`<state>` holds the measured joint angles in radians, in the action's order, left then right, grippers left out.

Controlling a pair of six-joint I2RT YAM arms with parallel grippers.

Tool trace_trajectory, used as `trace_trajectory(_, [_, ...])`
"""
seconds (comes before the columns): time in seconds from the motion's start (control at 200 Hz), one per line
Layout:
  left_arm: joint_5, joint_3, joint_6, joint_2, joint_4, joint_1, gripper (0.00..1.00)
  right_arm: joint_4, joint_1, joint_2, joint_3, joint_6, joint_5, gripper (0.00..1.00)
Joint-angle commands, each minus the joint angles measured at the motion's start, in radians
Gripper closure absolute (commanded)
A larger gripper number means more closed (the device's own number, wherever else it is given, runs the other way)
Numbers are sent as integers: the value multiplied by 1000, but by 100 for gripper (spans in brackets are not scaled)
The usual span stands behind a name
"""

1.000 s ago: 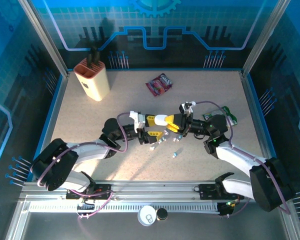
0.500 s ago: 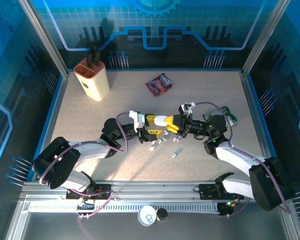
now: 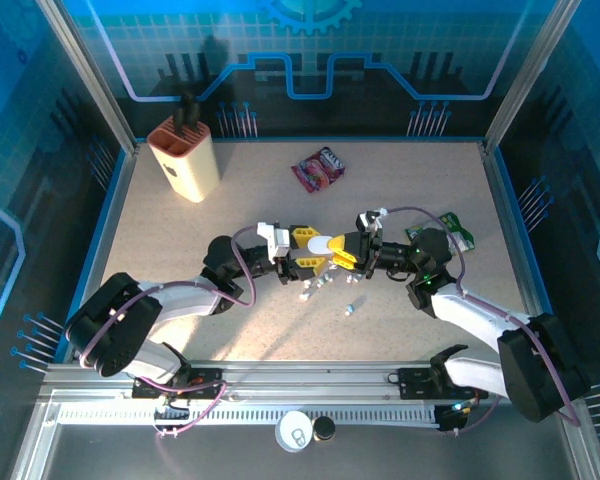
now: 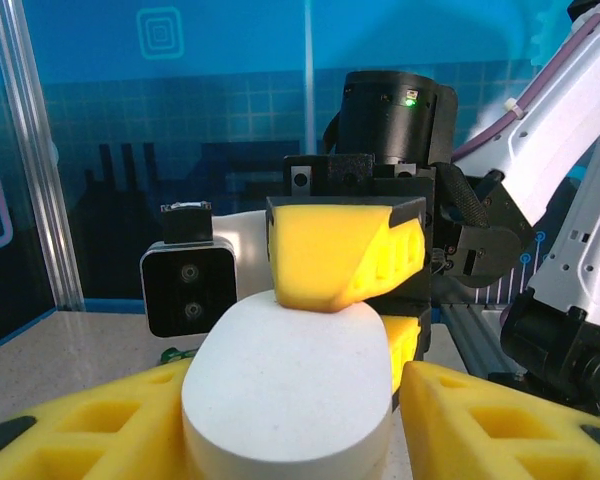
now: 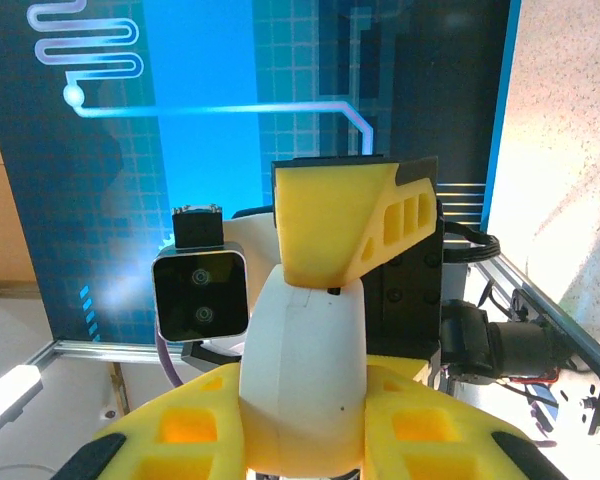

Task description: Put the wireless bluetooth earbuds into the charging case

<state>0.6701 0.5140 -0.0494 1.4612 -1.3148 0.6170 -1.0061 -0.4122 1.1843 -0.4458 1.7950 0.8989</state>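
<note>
Left arm (image 3: 180, 295), right arm (image 3: 470, 310) both reaching inward, meeting above table (image 3: 430, 180) centre. Right jaws clenching white case (image 3: 323, 243), left jaws part open around it, crosswise to each other. Earbuds (image 3: 320, 285) lying scattered on table just beneath, toward near edge.

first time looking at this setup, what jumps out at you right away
Mid-table, the left gripper and the right gripper meet nose to nose, the right clamped on a white case, the left part open around it. Just in front of them, tiny earbuds lie scattered on the table. A beige knife block stands in the far left corner.
</note>
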Motion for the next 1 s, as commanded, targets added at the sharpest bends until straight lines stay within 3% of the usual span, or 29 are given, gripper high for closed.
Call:
trace_trajectory(0.0, [28,32,21,17,-34,-5,48,-12,-11,-15,-11,-11,2,92])
trace_trajectory(0.33, [38,34,19,33,-44,-6,45,-76,-11,-8,-7,19,-8,93])
trace_trajectory(0.735, [57,46,-9,34,-52,-6,59,-102,-11,14,11,35,-8,93])
trace_trajectory(0.995, [61,43,-13,24,-41,-7,50,-101,-11,17,9,35,-9,93])
